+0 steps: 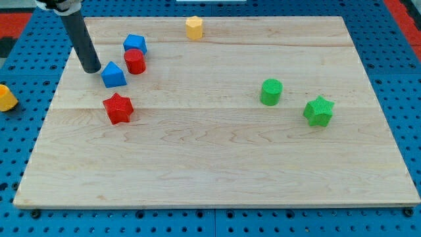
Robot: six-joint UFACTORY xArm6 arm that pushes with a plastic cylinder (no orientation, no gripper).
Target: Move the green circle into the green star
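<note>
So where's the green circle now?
The green circle sits right of centre on the board, just left of the green star, not touching it.

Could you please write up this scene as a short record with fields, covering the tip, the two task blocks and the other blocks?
tip: my tip at the view's upper left, just left of the blue block, far from both green blocks
green circle: right of centre, apart from the star
green star: to the circle's lower right, with a gap between them
red blocks: red cylinder; red star
other blue block: above the red cylinder
yellow block: near the board's top edge
board: wooden board
</note>
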